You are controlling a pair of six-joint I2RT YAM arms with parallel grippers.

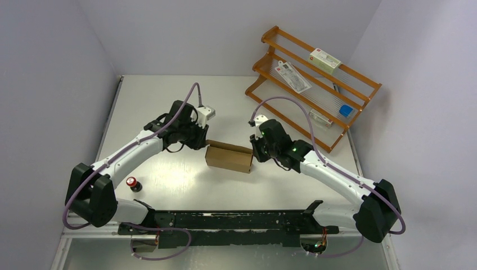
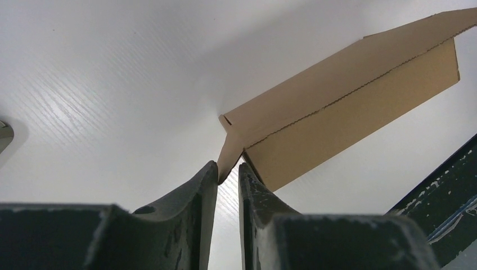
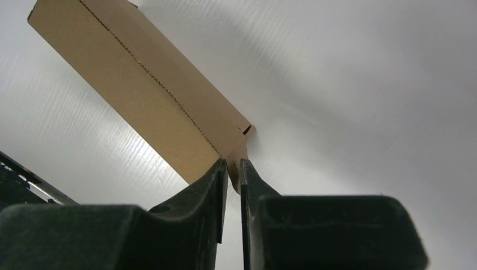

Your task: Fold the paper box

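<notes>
Left gripper (image 2: 228, 171) fingertips stand a narrow slit apart, with the tip of an end flap of the paper box (image 1: 229, 156) in the slit; pinched or not, I cannot tell. Right gripper (image 3: 234, 166) is slightly open around the flap at the opposite end. Box lies as a low rectangular block mid-way across the table (image 1: 169, 107), between the two grippers.

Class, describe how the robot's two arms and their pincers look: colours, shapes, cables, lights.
The left arm and right arm have white links, chunky black joints and bases. A purple-grey cable loops along each. Small green lights glow near the right arm's wrist. The left pincer and right pincer each have two dark, curved, tapering fingers.
</notes>
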